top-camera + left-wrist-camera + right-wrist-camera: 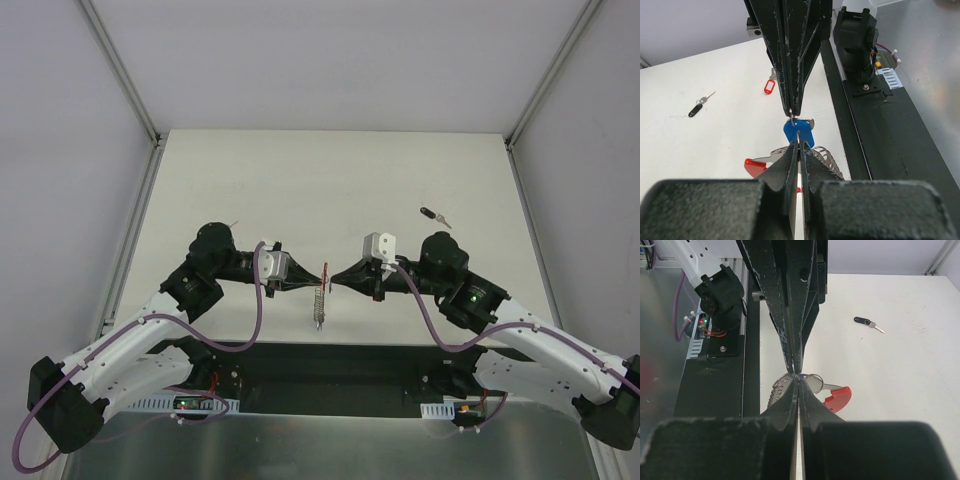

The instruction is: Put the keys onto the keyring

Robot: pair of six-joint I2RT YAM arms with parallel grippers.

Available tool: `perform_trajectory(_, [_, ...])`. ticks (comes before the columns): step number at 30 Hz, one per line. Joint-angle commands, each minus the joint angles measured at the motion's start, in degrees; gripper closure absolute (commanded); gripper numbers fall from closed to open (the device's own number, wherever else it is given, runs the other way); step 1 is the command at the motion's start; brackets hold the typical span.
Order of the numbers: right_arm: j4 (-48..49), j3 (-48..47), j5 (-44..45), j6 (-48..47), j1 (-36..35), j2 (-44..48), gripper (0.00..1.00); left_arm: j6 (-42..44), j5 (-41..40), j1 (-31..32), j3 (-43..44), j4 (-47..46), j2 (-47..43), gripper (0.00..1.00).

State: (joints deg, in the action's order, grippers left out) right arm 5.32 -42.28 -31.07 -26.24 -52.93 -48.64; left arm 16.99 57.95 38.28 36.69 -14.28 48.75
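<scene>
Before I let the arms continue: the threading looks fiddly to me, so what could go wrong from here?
The left gripper pinches the blue key at its very fingertips only; the key may twist or slip out.
The right gripper holds the keyring by its thin silver ring, red band and chain trailing; their weight might tug it loose.
Both grippers' tips nearly touch, so a small push could make them collide.

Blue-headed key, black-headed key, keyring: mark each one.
blue-headed key (790, 131), left wrist view, on its blue plastic head.
black-headed key (861, 320), right wrist view, on its black head.
keyring (839, 397), right wrist view, on the red plastic band.
</scene>
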Motion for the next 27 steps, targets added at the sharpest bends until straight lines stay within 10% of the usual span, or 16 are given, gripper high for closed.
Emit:
perform_trajectory(1, [1.88, -0.08, -0.57, -1.01, 0.28, 0.48, 0.99, -0.65, 1.28, 0.39, 0.23, -3.65, -0.24, 1.00])
perform_trajectory(27, [2.76, -0.78, -4.35, -0.57, 0.28, -0.75, 0.99, -1.87, 1.90, 0.30, 0.23, -4.79, 0.38, 1.00])
